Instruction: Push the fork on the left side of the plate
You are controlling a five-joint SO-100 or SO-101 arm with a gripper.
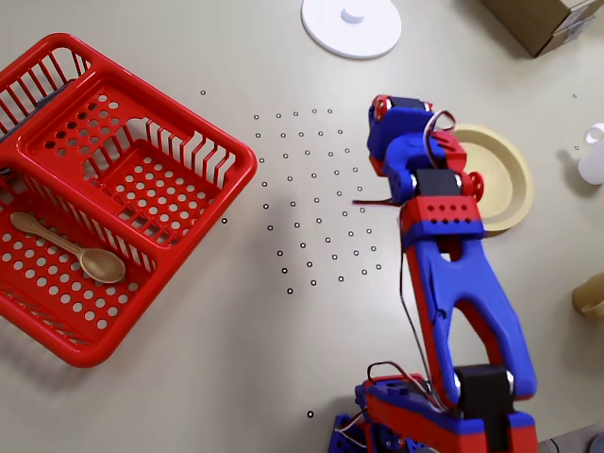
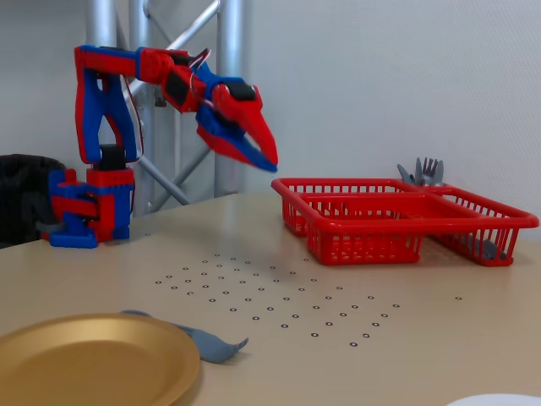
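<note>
A pale tabletop (image 1: pixel 236 359) dotted with small black rings fills the overhead view, and a grey wall with metal struts stands behind it in the fixed view. At the far left of the overhead view, well apart from the fingers, sits a red basket (image 1: pixel 142 179) with a tan spoon (image 1: pixel 71 247) lying in its lower compartment. In the fixed view the same basket (image 2: pixel 397 220) sits to the right, with grey cutlery (image 2: pixel 425 172) standing up at its far end. Near the top edge of the overhead view, above the fingers, lies a flat white disc (image 1: pixel 351 25) with a centre knob. The red-and-blue arm reaches up from its base, and its fingers (image 2: pixel 269 158) hang high in the air, clear of the tabletop and pressed together to a point, holding nothing. Below them and nearer the fixed camera, the fork (image 2: pixel 203 340) lies flat on the tabletop, its handle just beside the plate's rim and its tines pointing to the right in the fixed view. In the overhead view the arm hides the fork. The plate (image 1: pixel 505 175) lies just right of the wrist in the overhead view, and at the lower left in the fixed view (image 2: pixel 93 359).
</note>
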